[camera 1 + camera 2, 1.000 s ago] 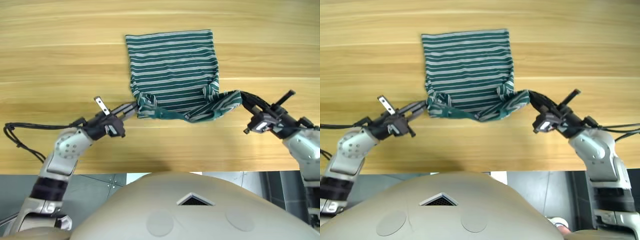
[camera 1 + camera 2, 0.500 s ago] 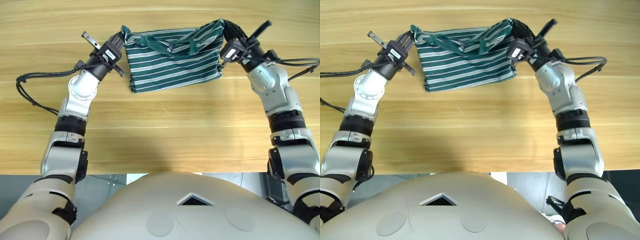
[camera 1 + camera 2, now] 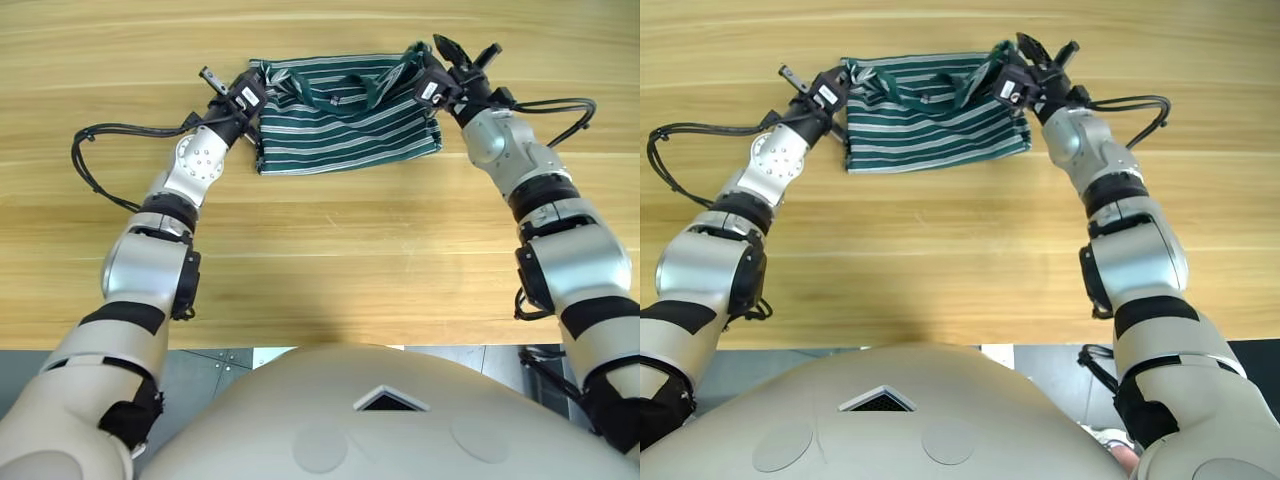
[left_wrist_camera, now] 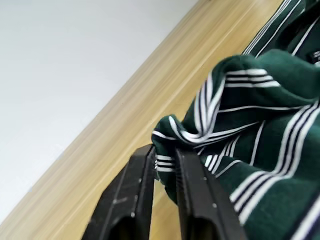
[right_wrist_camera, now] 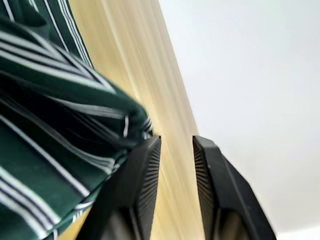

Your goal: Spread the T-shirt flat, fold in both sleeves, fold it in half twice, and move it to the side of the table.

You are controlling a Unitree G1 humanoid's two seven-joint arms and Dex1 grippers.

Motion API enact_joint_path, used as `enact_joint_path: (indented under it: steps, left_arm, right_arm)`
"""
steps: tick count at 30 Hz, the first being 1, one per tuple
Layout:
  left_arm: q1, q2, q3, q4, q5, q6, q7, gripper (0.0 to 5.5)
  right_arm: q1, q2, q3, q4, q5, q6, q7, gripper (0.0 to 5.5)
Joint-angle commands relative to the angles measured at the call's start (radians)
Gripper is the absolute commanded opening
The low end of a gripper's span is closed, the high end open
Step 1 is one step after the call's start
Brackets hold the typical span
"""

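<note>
T-shirt (image 3: 345, 125): dark green with white stripes, folded to a wide rectangle, lying on the far part of the table (image 3: 320, 270); far edge rumpled and slightly raised between the two grippers.
Left gripper (image 4: 165, 156): at the shirt's far left corner, fingers pinched tight on a fold of cloth.
Right gripper (image 5: 176, 145): at the far right corner, fingers parted with a bare gap between them, cloth bunched just beside one finger, nothing gripped.
Cables (image 3: 85, 165): looping from both wrists over the wood.
</note>
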Motion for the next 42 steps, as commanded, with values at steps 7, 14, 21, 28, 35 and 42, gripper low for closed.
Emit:
enact_joint_path:
  steps: [7, 14, 21, 28, 35, 42]
  left_arm:
    - [-0.121, -0.011, 0.016, 0.076, 0.027, 0.197, 0.143, 2.39]
    - [-0.148, -0.007, 0.078, 0.101, -0.006, 0.322, 0.199, 3.39]
    - [-0.054, 0.029, 0.174, 0.076, -0.076, 0.209, 0.257, 3.88]
    - [0.023, 0.075, 0.186, 0.027, -0.090, 0.038, 0.236, 3.88]
    - [0.020, 0.062, 0.141, 0.004, -0.052, -0.016, 0.246, 3.88]
    - [0.034, 0.059, 0.063, -0.070, 0.009, -0.119, 0.229, 3.88]
  right_arm:
    - [-0.056, 0.058, 0.034, 0.028, 0.006, -0.002, -0.065, 2.97]
    - [0.057, 0.217, 0.284, -0.323, -0.170, -0.057, -0.037, 3.17]
    - [-0.026, 0.276, 0.398, -0.071, -0.260, 0.038, -0.036, 3.17]
    - [-0.057, 0.132, 0.564, -0.106, -0.392, -0.107, -0.011, 3.17]
    - [0.173, -0.246, 0.600, -0.590, -0.285, -0.400, 0.210, 3.17]
    - [0.690, -0.696, 0.223, -1.141, 0.083, -0.189, 0.302, 3.17]
